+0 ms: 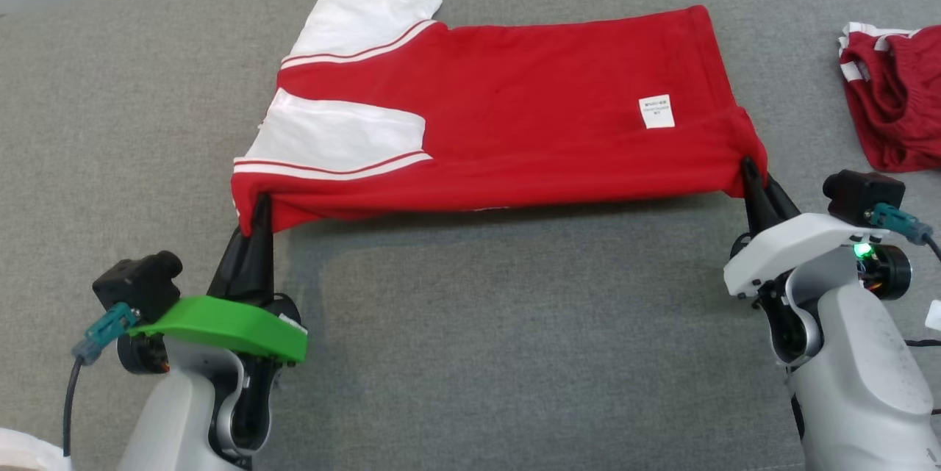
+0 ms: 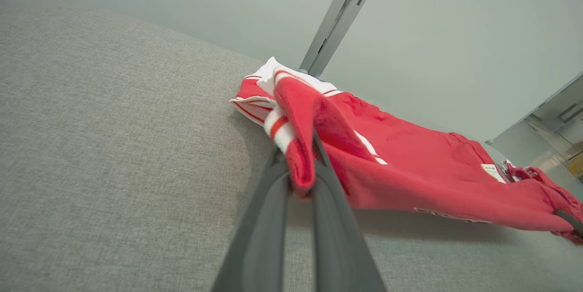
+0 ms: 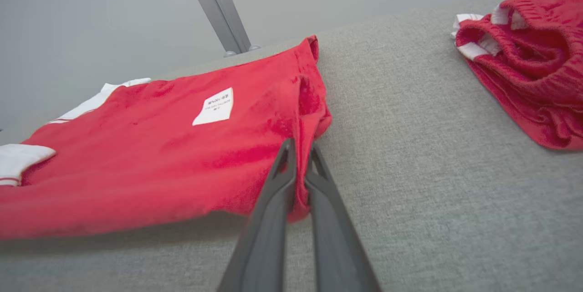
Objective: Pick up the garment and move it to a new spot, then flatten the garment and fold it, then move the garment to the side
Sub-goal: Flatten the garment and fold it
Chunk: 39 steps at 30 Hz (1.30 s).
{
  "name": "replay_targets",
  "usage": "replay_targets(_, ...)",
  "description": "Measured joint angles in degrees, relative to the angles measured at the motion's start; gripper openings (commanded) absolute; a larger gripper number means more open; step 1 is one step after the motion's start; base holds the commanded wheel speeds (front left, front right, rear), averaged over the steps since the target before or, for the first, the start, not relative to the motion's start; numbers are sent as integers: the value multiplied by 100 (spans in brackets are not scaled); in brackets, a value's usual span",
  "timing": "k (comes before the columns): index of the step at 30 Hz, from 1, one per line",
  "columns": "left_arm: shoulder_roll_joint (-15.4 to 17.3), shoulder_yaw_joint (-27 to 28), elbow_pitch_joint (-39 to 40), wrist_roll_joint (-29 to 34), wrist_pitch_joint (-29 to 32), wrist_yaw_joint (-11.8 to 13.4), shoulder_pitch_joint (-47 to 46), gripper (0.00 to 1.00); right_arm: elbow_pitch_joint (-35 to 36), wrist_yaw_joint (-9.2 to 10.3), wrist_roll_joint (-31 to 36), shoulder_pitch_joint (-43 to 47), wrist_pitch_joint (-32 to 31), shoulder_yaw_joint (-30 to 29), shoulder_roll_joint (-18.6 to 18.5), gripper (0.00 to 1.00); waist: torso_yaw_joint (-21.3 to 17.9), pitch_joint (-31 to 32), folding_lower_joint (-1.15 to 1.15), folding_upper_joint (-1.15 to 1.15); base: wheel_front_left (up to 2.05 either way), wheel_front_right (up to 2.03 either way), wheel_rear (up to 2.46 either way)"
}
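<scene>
**Both pincers clamped, arms low in frame**

The left pincer rises from the lower left, its dark fingers pressed together on the garment's edge, above a green-capped wrist. The right pincer, at middle right, grips it likewise, with the pale forearm at lower right.

Lower left: left gripper with long dark tapering fingers, bright green cover plate, black camera block with teal plug and black cable, pale grey forearm. Lower right: right gripper just as dark, white shell, matching black camera, small green light glowing.
</scene>
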<state>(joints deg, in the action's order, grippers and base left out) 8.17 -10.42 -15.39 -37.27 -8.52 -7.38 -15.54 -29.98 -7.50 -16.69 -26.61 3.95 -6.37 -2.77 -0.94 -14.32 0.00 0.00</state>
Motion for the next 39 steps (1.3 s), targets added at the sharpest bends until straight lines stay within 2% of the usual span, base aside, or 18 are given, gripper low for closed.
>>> replay_targets(5,244,-104,575,121,259,44,495,0,829,-1,-23,397,-334,-179,2,0,-44,181,0,0,0,0,0)
replay_targets(12,516,-168,1436,164,661,311,1477,0,1933,-3,49,1508,-802,-394,4,0,-121,358,0,0,0,0,0)
replay_targets(17,509,-175,1621,79,749,489,2023,0,2131,-4,-133,2111,-927,-413,7,0,-173,386,0,0,0,0,0)
replay_targets(21,410,-263,1534,11,823,544,2247,0,2085,-4,-3,2315,-938,-372,3,0,-203,353,0,0,0,0,0)
replay_targets(23,408,-286,1462,8,854,561,2279,0,2024,-4,-2,2350,-904,-336,5,20,-201,340,0,0,0,0,0)
replay_targets(24,408,-290,1418,-4,891,561,2298,0,1991,-4,16,2363,-896,-330,5,56,-200,336,0,0,0,0,0)
replay_targets(25,410,-300,1384,-7,900,561,2320,23,1969,-4,48,2366,-887,-333,5,100,-199,333,0,0,0,0,0)
replay_targets(26,423,-313,1348,-7,904,563,2335,49,1942,-4,88,2366,-857,-343,5,100,-197,332,0,0,0,0,0)
replay_targets(27,448,-316,1323,1,911,566,2337,100,1915,-3,112,2366,-843,-359,5,100,-195,332,0,0,0,0,0)
replay_targets(33,619,-257,1304,1,946,588,2411,100,1804,-3,183,2356,-687,-568,-1,100,-190,376,0,0,0,0,0)
replay_targets(39,931,-151,1589,101,1056,587,2325,100,1834,-3,267,2181,-506,-656,-4,100,-203,423,0,0,0,0,0)
